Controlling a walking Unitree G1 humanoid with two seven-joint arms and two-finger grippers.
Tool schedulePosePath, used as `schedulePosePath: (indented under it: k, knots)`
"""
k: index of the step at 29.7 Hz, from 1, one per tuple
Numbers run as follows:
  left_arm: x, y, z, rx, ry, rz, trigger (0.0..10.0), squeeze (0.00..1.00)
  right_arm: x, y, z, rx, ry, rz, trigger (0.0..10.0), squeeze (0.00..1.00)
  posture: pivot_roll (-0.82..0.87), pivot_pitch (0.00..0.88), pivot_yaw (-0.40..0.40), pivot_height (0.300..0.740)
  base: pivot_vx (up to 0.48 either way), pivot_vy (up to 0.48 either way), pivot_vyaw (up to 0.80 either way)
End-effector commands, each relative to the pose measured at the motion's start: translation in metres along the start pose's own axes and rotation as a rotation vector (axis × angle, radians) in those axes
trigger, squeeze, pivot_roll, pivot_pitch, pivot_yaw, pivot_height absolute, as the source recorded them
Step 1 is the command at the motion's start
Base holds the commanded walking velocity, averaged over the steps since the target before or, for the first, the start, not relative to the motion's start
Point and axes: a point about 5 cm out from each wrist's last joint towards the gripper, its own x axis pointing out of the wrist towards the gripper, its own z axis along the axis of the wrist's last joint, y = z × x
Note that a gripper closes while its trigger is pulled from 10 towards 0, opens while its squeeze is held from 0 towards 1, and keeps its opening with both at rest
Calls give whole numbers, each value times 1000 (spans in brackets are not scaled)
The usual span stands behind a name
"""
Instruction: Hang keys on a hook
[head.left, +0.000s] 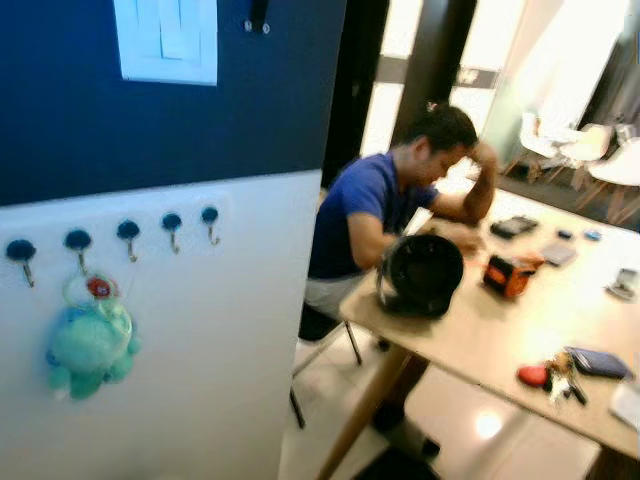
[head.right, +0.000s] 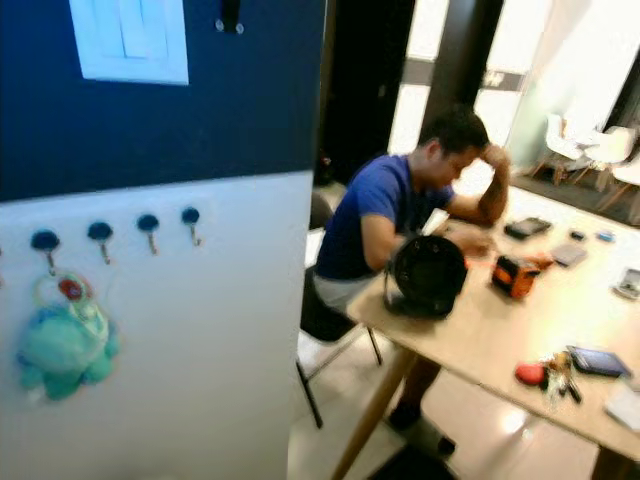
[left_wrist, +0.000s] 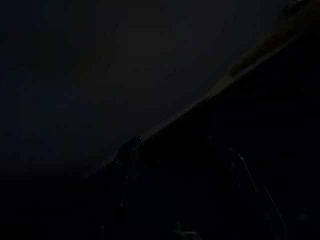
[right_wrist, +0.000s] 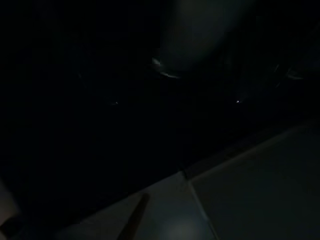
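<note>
A bunch of keys (head.left: 562, 380) with a red tag (head.left: 533, 376) lies near the front right edge of the wooden table (head.left: 470, 340). On the white lower wall at my left runs a row of blue-capped hooks (head.left: 128, 231). A teal plush turtle (head.left: 90, 346) hangs from the second hook (head.left: 78, 241); the hooks to its right, such as the one at the row's end (head.left: 209, 216), are bare. Both wrist views are very dark, with the arms moving; the left wrist view gives only faint outlines, the right a dim patch of floor.
A person in a blue shirt (head.left: 375, 205) sits at the table's left side, head on hand. On the table are a round black object (head.left: 420, 275), an orange tape measure (head.left: 507, 276) and a blue wallet (head.left: 598, 362). A white switch plate (head.left: 167, 40) is above the hooks.
</note>
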Motion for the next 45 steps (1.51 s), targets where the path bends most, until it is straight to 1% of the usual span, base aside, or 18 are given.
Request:
schedulePosePath:
  k: [1,25,34,37,38,45]
  knots:
    - [1,-1,4,4,-15,-13,10000,0,-2,-6,-2,-15,10,-16,10000,0,107,0,-33,740,0,0,-800]
    - [-1,-7,1,-7,-33,-71,10000,0,-3,-3,-6,-48,27,1,10000,0,105,0,-41,740,0,0,-800]
    - [-1,-7,1,-11,-32,-67,10000,0,-3,-2,-7,-61,31,6,10000,0,104,0,-46,740,0,0,-800]
    - [-1,-7,2,-27,-42,-53,10000,0,-3,-2,-6,-60,24,12,10000,0,105,0,-47,740,0,0,-800]
    - [-1,-7,2,-29,-45,-52,10000,0,-3,-2,-5,-72,18,17,10000,0,105,0,-48,740,0,0,0]
    - [0,-7,5,-24,-60,-45,10000,0,-3,-2,-5,-73,25,12,10000,0,107,0,-49,740,0,0,0]
